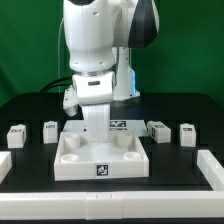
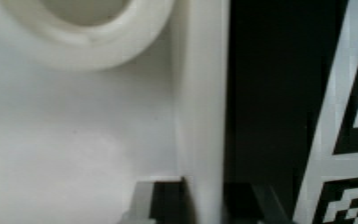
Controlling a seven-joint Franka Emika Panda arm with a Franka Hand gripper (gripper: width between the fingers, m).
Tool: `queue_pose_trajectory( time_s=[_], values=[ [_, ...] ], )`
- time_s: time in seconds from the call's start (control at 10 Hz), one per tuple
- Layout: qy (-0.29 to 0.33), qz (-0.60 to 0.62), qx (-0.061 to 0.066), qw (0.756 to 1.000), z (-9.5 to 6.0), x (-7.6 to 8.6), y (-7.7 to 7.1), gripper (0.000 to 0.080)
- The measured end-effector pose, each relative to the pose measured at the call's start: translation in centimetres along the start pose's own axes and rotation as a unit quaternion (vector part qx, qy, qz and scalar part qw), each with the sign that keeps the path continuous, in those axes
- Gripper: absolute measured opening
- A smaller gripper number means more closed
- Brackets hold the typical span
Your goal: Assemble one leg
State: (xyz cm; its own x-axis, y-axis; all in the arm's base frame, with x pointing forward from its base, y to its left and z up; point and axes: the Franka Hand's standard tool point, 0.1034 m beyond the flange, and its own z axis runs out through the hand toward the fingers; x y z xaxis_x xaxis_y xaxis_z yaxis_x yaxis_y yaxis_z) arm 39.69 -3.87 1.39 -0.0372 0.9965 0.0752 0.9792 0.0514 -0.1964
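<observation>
Panel point(image 1: 70, 170) between fingers point(image 1: 92, 118); nearest leg point(image 1: 50, 130) apart.

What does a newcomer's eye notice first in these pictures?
The big white robot arm fills the middle, reaching down to the large white square panel with round sockets. Four small white block-shaped legs stand beside it, two at the exterior view's left, two at its right.

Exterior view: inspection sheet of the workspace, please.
Surface: black table, white rails along both side edges.
Job's things: four small white tagged plastic block legs lying loose, two on each side of the white square plastic panel with round sockets.
Clutter: nothing seen.
Grippers: gripper low at the panel's rear; jaws hidden.
Cables: black ones behind the arm at left, a thin white one beside it.
Surroundings: green walls.
</observation>
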Motion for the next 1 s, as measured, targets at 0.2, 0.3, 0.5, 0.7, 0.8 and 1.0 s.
queue_pose_trajectory(
  time_s=[0.2,0.3,0.5,0.7,0.8,1.0],
  values=[
    [0.000,0.000,0.000,1.000,0.0,0.0,0.0,0.0075],
    [0.000,0.000,0.000,1.000,0.0,0.0,0.0,0.0075],
    [0.000,0.000,0.000,1.000,0.0,0.0,0.0,0.0075],
    [-0.001,0.022,-0.003,1.000,-0.1,1.4,0.8,0.0075],
    [0.000,0.019,-0.007,1.000,-0.3,2.1,1.4,0.0075],
    [0.002,0.030,-0.011,0.999,-0.3,3.6,2.7,0.0075]
  ],
)
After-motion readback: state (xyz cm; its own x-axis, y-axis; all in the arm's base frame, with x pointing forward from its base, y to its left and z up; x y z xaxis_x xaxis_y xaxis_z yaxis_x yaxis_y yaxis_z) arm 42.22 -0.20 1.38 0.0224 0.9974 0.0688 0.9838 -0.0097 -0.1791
